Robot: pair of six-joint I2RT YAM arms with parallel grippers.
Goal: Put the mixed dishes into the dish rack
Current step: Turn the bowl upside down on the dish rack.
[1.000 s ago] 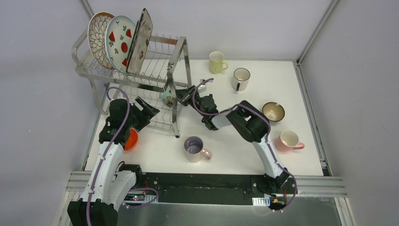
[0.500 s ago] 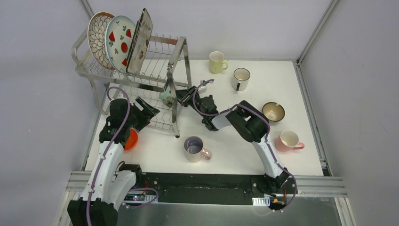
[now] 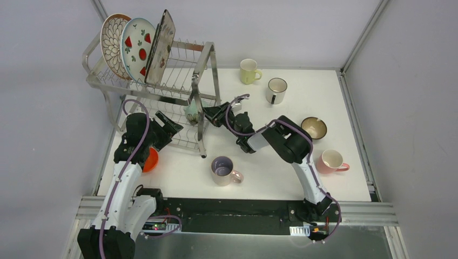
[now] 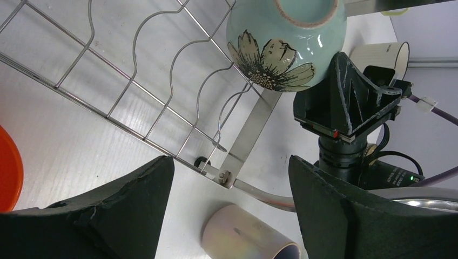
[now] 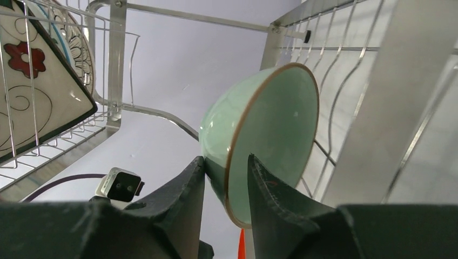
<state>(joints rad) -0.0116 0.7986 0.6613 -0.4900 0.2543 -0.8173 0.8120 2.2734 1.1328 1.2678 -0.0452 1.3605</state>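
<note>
The mint bowl (image 3: pixel 191 111) (image 4: pixel 286 43) (image 5: pixel 259 135) stands on edge in the lower tier of the dish rack (image 3: pixel 202 59), by its right end post. My right gripper (image 3: pixel 208 114) (image 5: pixel 227 159) straddles the bowl's rim, one finger outside and one inside. Its jaws are parted, with a gap showing beside the rim. My left gripper (image 3: pixel 170 125) (image 4: pixel 231 162) hangs open and empty at the rack's front left. Three plates stand in the upper tier: petal-pattern (image 3: pixel 110 40), red-fruit (image 3: pixel 137 48) and flowered square (image 3: pixel 161 46).
An orange bowl (image 3: pixel 152 159) lies under my left arm. The lilac mug (image 3: pixel 222 169) (image 4: pixel 243 237) sits in front of the rack. Farther right are a yellow mug (image 3: pixel 248 70), a white mug (image 3: pixel 276 89), a brown bowl (image 3: pixel 314 128) and a pink mug (image 3: pixel 329 161).
My right jaws have spread apart off the mint bowl's rim, and the bowl now stands more upright against the rack. The left arm has not moved.
</note>
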